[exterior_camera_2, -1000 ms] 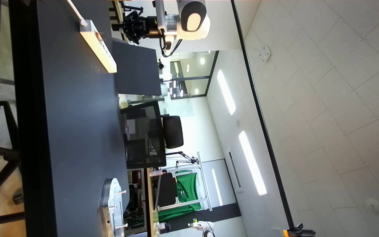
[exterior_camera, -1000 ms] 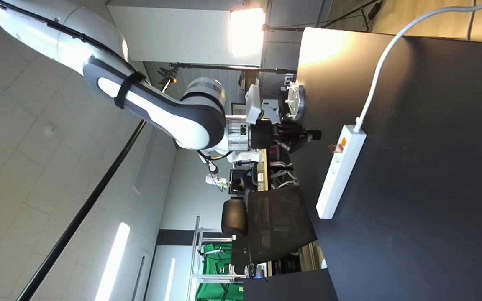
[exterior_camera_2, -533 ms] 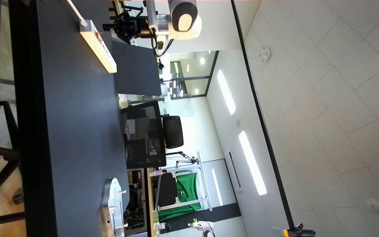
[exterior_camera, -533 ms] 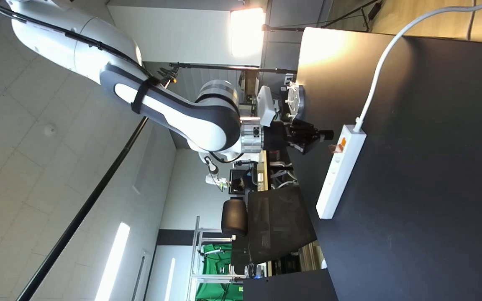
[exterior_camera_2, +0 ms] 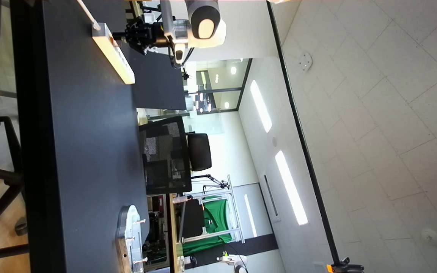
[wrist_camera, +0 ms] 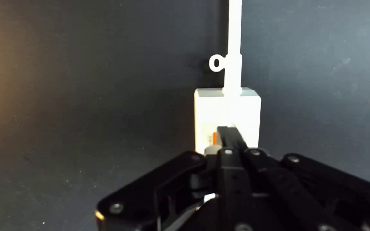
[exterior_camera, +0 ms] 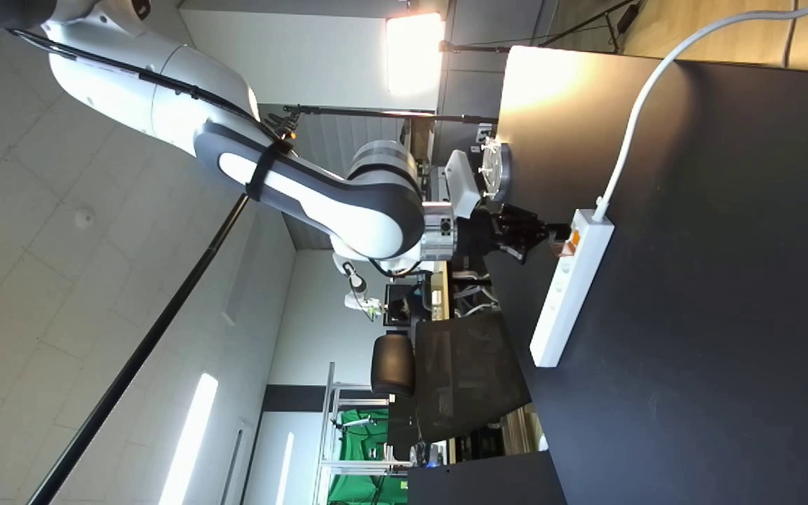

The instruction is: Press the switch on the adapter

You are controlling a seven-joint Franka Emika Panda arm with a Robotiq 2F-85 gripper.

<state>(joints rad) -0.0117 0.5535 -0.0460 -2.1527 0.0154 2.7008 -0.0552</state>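
White plastic bar-shaped power strip (wrist_camera: 220, 112) on flat black table (wrist_camera: 92, 96), long axis twelve-to-six in wrist view. Black metal gripper (wrist_camera: 228, 128) overhead, clenched, empty; orange plastic switch (wrist_camera: 215, 138) at tips' eight o'clock, contact unclear.

In an exterior view, read upright, a white power strip (exterior_camera_2: 113, 57) lies on the left of a black table (exterior_camera_2: 97, 144), its cable (exterior_camera_2: 86, 11) leaving from the near left end. The Robotiq gripper (exterior_camera_2: 115, 36) points down at the strip's brownish piece (exterior_camera_2: 113, 42); contact cannot be told. A clear-topped board (exterior_camera_2: 136, 246) rests at the right, towards the far edge; a mesh office chair (exterior_camera_2: 165, 151) stands beyond.
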